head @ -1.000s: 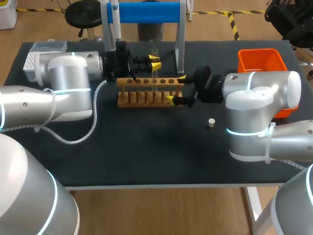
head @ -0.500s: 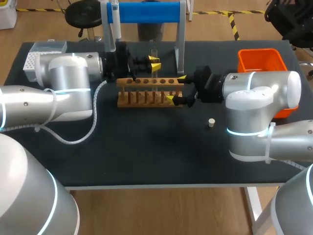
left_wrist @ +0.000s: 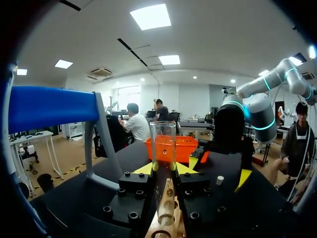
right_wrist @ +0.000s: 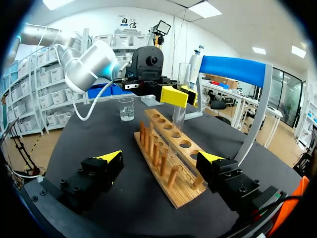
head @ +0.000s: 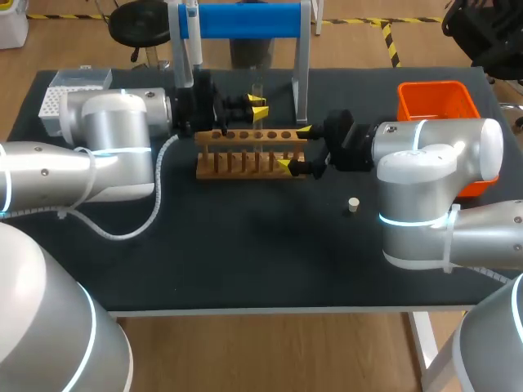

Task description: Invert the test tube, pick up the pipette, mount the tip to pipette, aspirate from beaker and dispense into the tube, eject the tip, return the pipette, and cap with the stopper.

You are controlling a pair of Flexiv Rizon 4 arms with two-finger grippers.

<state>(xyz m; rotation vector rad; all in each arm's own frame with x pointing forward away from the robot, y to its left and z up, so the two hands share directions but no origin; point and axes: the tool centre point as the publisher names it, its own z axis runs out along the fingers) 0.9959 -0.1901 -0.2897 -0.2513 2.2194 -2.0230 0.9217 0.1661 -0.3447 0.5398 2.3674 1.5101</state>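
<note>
A clear test tube stands upright, mouth up, with my left gripper shut on it; its rounded end is in a hole of the wooden rack. In the head view this gripper is over the rack's back edge, the tube showing above it. My right gripper is open, its fingers standing apart on either side of the rack's right end. A small stopper lies on the table in front of the right arm. The pipette hangs on the blue stand.
An orange bin sits at the back right. A white tip box is at the back left. A small glass beaker stands beyond the rack's far end, near the left arm.
</note>
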